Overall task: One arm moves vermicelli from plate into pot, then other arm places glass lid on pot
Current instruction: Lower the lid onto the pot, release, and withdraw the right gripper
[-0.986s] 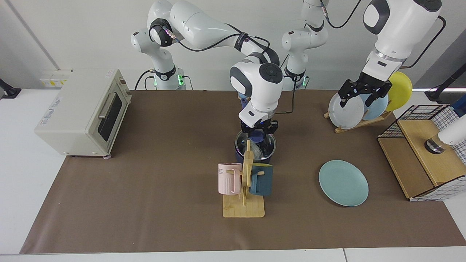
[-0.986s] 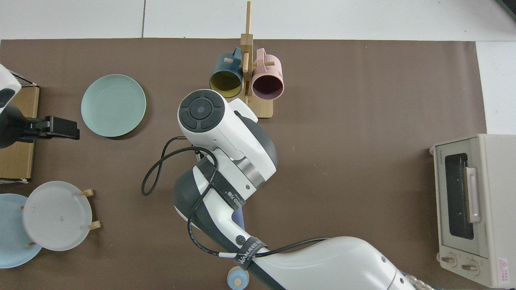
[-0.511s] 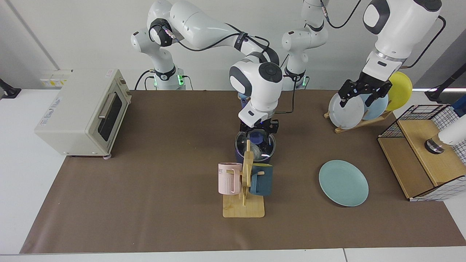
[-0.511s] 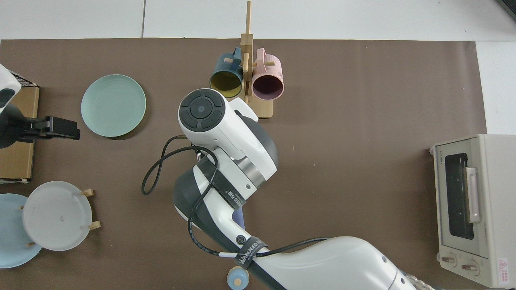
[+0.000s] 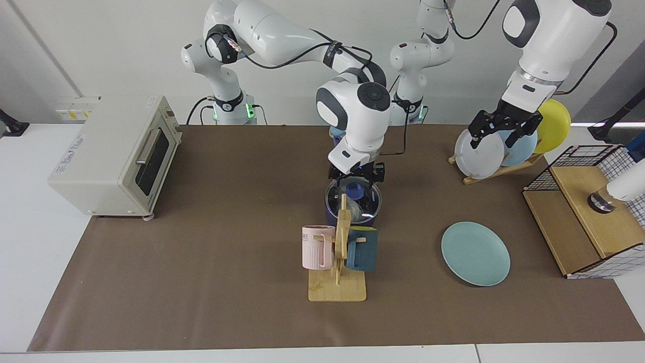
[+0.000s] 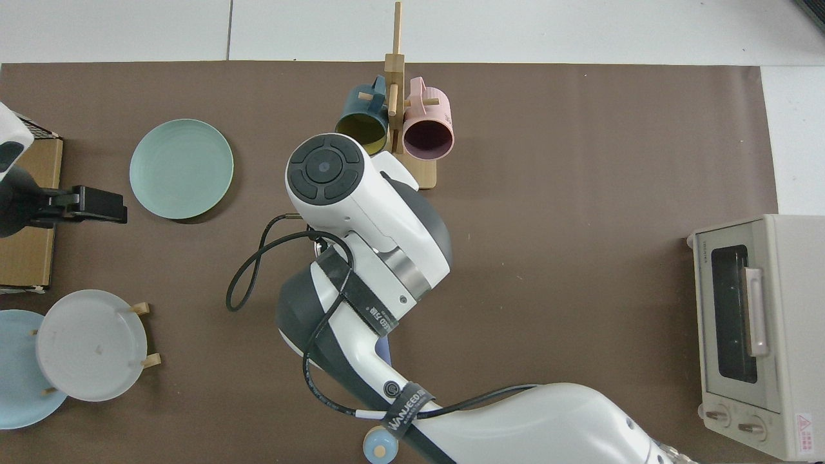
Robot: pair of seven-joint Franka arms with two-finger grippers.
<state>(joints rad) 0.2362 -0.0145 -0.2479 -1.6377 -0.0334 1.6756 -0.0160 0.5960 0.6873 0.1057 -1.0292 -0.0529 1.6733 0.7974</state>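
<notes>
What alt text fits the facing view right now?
Right gripper hangs open just above the blue knob of the glass lid, which sits on the pot holding vermicelli behind a mug rack. The teal plate lies bare. The left gripper waits open by the upright plates.

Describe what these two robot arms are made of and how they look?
Both arms are glossy white rounded segments with dark grey joint caps. Each ends in a black two-finger gripper: the right gripper, the left gripper. Black cables loop along them, one strapped with a lettered black band. Green lights glow at both bases.
</notes>
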